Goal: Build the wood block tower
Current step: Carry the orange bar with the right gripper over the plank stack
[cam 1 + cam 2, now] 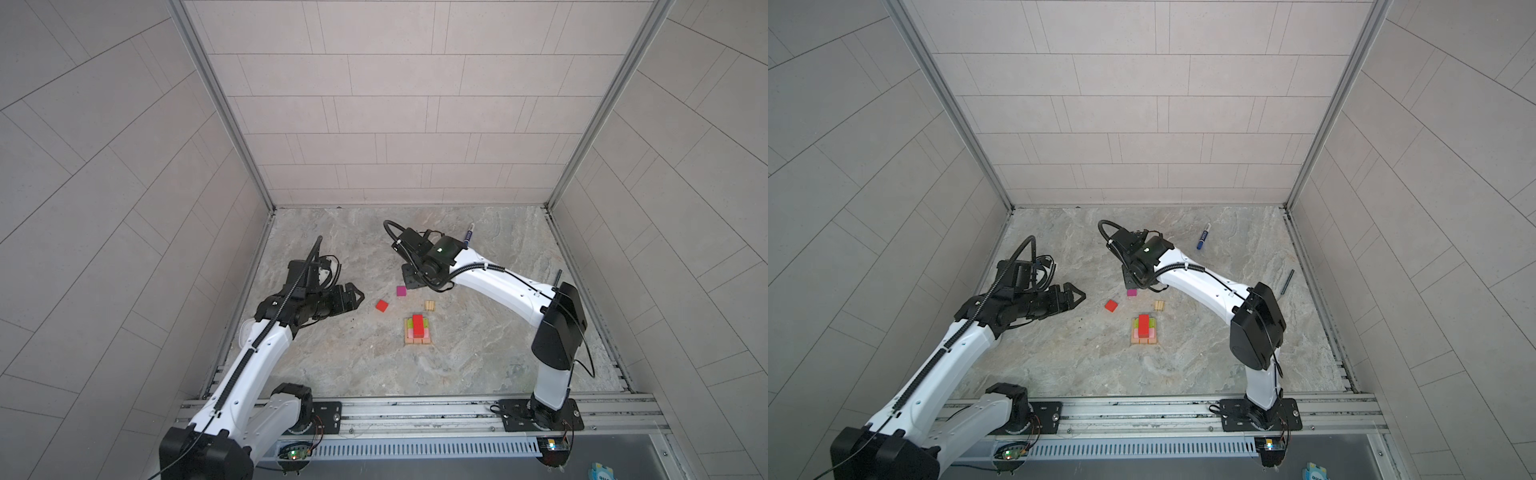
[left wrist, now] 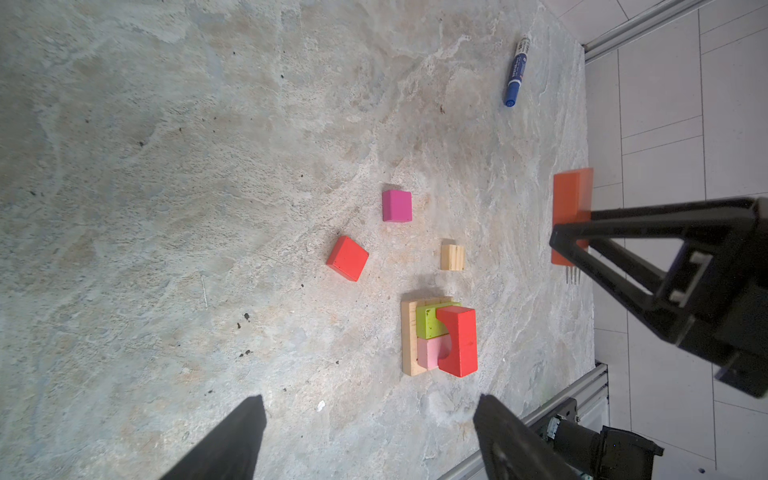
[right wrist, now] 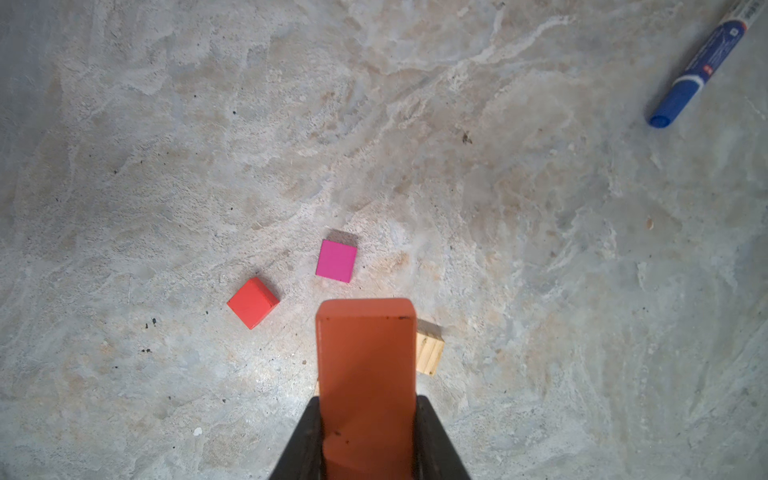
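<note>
1. My right end effector (image 3: 368, 415) is clamped narrow on the orange brick (image 3: 365, 353), which juts out past its fingertips, clear of the surface (image 3: 166, 166). In this right wrist view the red cube (image 3: 252, 302), the magenta cube (image 3: 336, 261) and a small tan block (image 3: 430, 353) lie loose beneath, each apart from the others. The brick hides part of the tan block. The blue marker (image 3: 698, 70) lies well apart.
2. In the left wrist view, my left end effector (image 2: 365, 436) stands wide with nothing between its fingers. Ahead I see the tower (image 2: 440, 361). It has a tan plank (image 2: 409, 340) as its base, with a lime-green brick (image 2: 426, 324) and a pink brick (image 2: 428, 353) side by side on that. The red arch (image 2: 457, 340) sits on top.
3. In both top views the tower sits near the middle of the surface, a little toward the edge where the arms are mounted. The left end effector hovers toward the left edge, apart from the red cube. The right end effector hangs just beside the magenta cube. A dark slim tool (image 1: 1286, 282) lies along the right edge.
</note>
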Available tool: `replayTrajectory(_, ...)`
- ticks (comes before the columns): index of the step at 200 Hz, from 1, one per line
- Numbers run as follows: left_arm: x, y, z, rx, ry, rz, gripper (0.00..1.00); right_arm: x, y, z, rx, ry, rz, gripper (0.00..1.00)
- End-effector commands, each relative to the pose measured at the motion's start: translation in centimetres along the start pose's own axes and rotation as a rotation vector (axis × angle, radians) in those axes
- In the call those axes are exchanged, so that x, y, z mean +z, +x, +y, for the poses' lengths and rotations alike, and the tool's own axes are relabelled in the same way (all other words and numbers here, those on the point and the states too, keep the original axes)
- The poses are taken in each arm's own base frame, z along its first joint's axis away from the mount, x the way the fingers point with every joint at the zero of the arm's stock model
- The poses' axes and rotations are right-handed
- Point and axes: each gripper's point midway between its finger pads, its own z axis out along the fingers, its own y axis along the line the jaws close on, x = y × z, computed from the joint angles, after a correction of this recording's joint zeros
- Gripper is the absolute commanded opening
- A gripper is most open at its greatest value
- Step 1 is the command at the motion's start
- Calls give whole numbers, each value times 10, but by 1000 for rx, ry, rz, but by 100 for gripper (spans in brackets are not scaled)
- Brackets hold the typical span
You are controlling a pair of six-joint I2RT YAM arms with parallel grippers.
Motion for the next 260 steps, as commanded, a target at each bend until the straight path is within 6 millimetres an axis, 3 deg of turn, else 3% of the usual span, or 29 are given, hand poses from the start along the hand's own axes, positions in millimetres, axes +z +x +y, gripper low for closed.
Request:
replayTrajectory(1,1,0,-3,1,26,-3,86,-17,5,-5,86,-10,-50,19)
replayTrajectory(72,-1,2,-4,-3,36,-10,86,-16,46,-16,212,9,-72,19)
replayTrajectory(131,-1,3,-4,-3,38,-11,86,-6,74,5,218,-19,-42,18)
replayTrajectory(203,-2,3,-5,-3,43,-17,86,7,92,15,212,3,-21,18)
replayTrajectory(260,-4,3,-8,3,57,-22,86,12,107,11,216,44,-5,19)
